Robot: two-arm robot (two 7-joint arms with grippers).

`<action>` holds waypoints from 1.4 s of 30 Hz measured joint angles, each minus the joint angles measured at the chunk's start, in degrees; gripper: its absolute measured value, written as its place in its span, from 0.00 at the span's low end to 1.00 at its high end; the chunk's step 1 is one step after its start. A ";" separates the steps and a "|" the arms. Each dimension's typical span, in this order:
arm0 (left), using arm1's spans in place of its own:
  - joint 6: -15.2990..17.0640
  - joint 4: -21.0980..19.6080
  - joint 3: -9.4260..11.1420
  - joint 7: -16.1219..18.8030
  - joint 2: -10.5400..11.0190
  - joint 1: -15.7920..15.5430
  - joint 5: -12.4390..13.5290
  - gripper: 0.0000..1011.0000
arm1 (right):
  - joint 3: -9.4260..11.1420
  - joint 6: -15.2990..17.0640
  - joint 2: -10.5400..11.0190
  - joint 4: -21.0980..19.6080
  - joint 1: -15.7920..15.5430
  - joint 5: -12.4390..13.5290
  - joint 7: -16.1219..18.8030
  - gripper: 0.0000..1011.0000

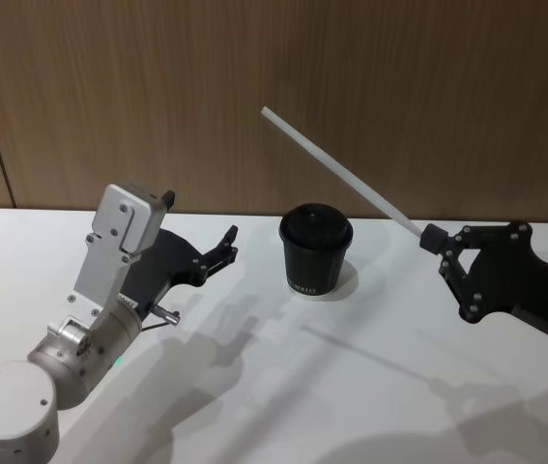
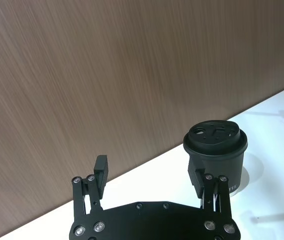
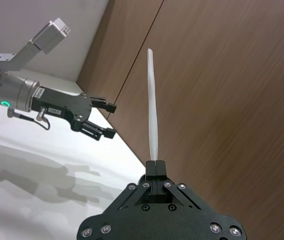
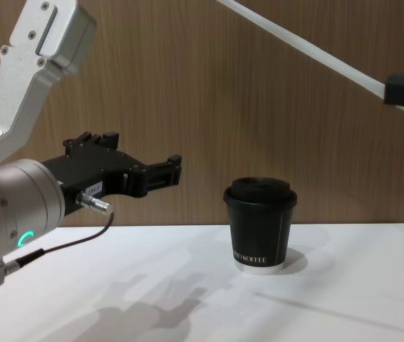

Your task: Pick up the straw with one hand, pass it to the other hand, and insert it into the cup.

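Observation:
The long white straw (image 1: 341,172) slants up and to the left in the air, its lower end pinched in my all-black right gripper (image 1: 430,238), which is shut on it to the right of the cup. The right wrist view shows the straw (image 3: 153,105) rising from the closed fingertips (image 3: 155,167). The black lidded cup (image 1: 315,249) stands upright on the white table, between the two grippers. To its left, above the table, my left gripper (image 1: 227,244) with the silver wrist points toward the cup, fingers open and empty. In the left wrist view the cup (image 2: 215,150) stands beyond one finger (image 2: 202,182).
The white table (image 1: 254,387) ends at a brown wood-panel wall (image 1: 158,97) close behind the cup. Bare tabletop lies in front of the cup and under both arms.

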 joint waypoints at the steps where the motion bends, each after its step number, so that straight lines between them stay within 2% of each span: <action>1: 0.00 0.00 0.00 0.00 0.00 0.00 0.00 0.99 | -0.09 -0.02 -0.04 -0.02 0.03 0.03 0.02 0.00; 20: 0.00 0.00 0.00 0.00 0.00 0.00 0.00 0.99 | -1.12 -0.31 -0.50 -0.26 0.44 0.53 0.36 0.00; 42: 0.00 0.01 0.00 -0.03 -0.03 -0.01 0.00 0.99 | -1.30 -0.37 -0.60 -0.33 0.53 0.64 0.42 0.00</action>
